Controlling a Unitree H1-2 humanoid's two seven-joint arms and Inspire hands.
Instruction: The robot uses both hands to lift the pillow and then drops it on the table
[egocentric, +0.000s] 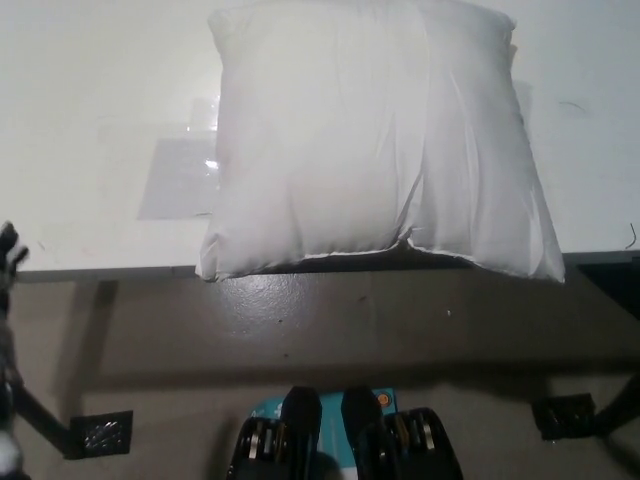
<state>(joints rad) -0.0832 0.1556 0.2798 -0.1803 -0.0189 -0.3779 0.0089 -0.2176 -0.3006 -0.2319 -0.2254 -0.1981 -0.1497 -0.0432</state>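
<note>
At the far left edge, only a sliver of the robot's left hand (8, 262) showed, level with the near edge of the table; so little of it was in sight that I could not tell whether it was spread or closed. It touched nothing I could see.

The table (90, 120) was white and plain, running across the whole upper part of the view, with a thin dark front edge. On it, left of the middle, lay one flat, clear, shiny sheet (180, 175), perhaps plastic film, catching a spot of light; its right side went under the pillow.

One pillow (375, 140) lay on the table, white and plump, with a long crease running down it right of its middle. It sat to the right of the table's centre, and its near corners hung slightly over the front edge, casting a shadow beneath.

Below the table was a dull brown floor (330, 320), scuffed and faintly glossy. A dark table leg (40, 415) slanted down at the lower left to one small black foot plate (105, 433), and a second black foot plate (562, 415) stood at the lower right. At the far right edge, a dark patch (612, 275) sat just under the table's corner.

The right hand was out of sight.
</note>
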